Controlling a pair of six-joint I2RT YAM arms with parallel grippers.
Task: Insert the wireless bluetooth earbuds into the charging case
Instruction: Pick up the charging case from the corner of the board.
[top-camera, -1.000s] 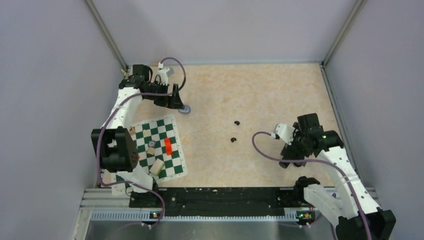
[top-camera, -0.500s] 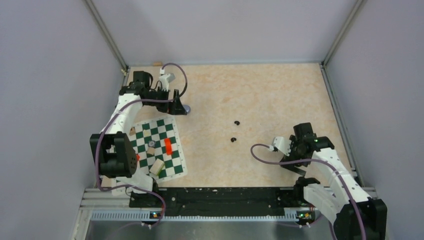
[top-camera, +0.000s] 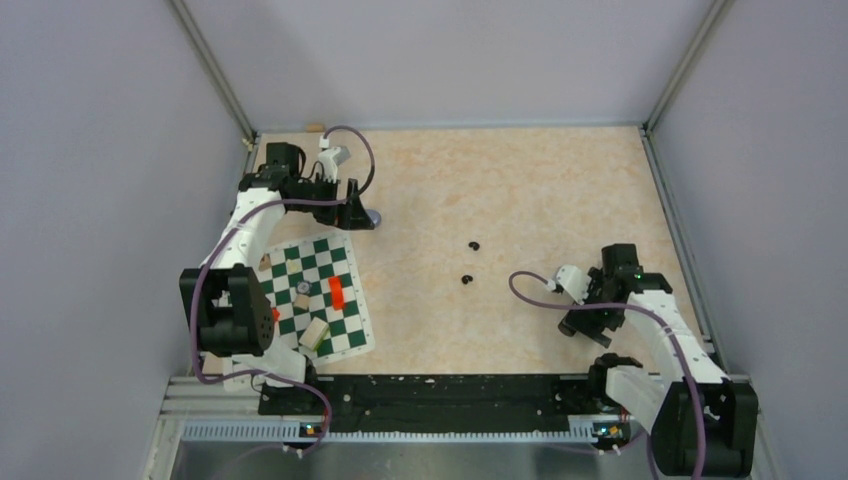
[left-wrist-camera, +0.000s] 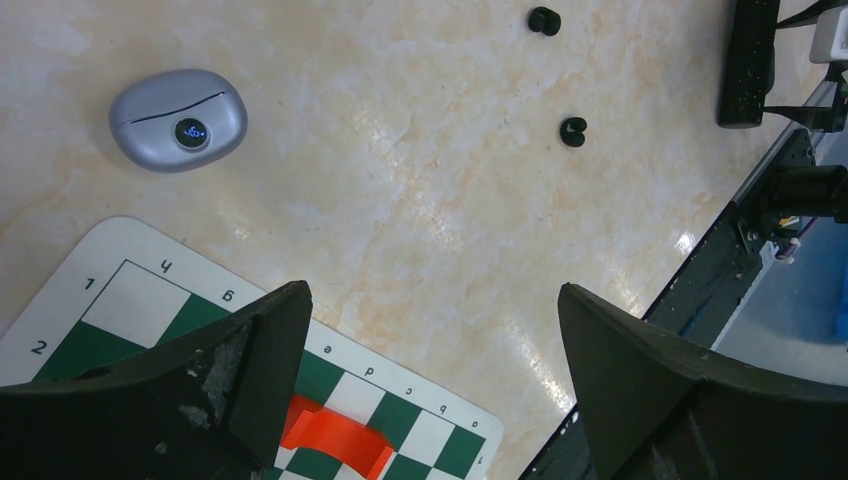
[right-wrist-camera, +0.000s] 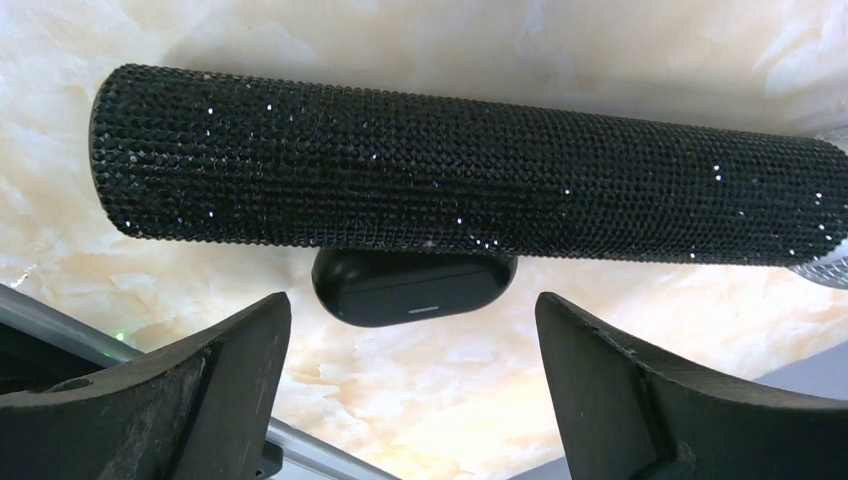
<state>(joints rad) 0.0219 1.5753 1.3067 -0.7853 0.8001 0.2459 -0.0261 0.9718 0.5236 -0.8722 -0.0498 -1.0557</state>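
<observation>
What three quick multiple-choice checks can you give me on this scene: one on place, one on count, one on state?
1. Where is the grey case relative to the chess mat?
A. On it
B. On the bare table just off its corner
C. Underneath it

2. How many earbuds lie loose on the table?
A. One
B. Three
C. Two

3. How is the grey case's lid?
A. Shut
B. Half open
C. Taken off

Answers:
1 B: the left wrist view shows the case on the marbled surface, clear of the mat's edge.
2 C: that view shows one dark earbud and a second beyond it, and no more.
3 A: only a thin closed seam runs across the case, and nothing of its inside shows.
</observation>
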